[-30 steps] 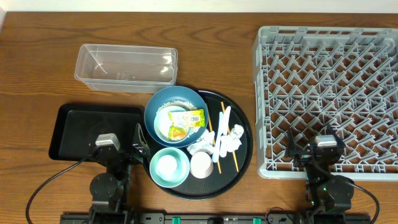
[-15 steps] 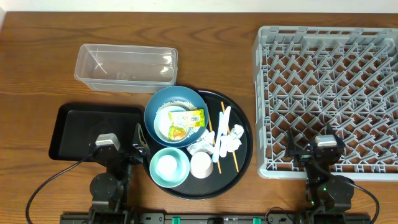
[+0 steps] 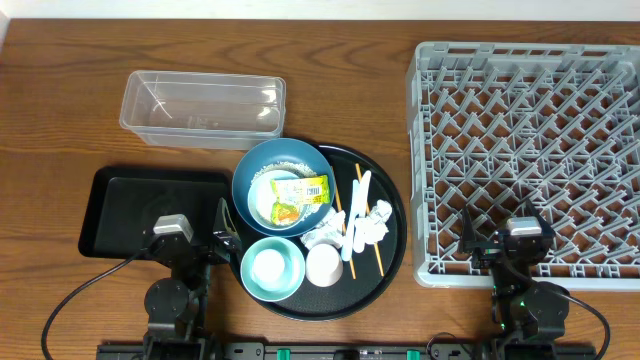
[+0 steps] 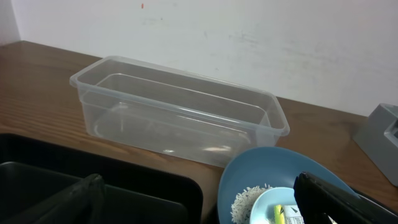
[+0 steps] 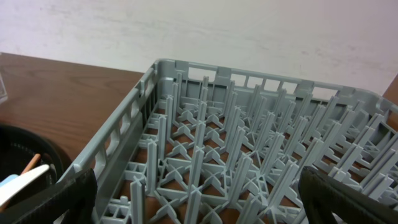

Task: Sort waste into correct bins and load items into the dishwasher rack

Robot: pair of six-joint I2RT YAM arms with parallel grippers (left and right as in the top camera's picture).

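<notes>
The large blue bowl (image 3: 250,180) holds rice grains (image 3: 272,171) and the yellow-green snack wrapper (image 3: 302,196). The teal bowl (image 3: 287,280) holds a white cup (image 3: 268,265); another white cup (image 3: 324,265) stands beside it. Crumpled napkins (image 3: 372,224), a white spoon (image 3: 359,212) and chopsticks (image 3: 371,232) lie next to them. The clear tub (image 3: 203,108) and black rectangular tray (image 3: 120,195) are at the left, the grey rack (image 3: 530,140) at the right. My left gripper (image 4: 199,208) is open and empty over the black tray's right edge. My right gripper (image 5: 202,202) is open and empty over the rack's front edge.
All the dishes and waste sit on a large round black tray (image 3: 392,250) at the front centre. The left wrist view shows the tub (image 4: 180,118), black tray (image 4: 124,186) and blue bowl (image 4: 267,174). The right wrist view shows the rack (image 5: 249,137) and the round tray's edge (image 5: 25,146).
</notes>
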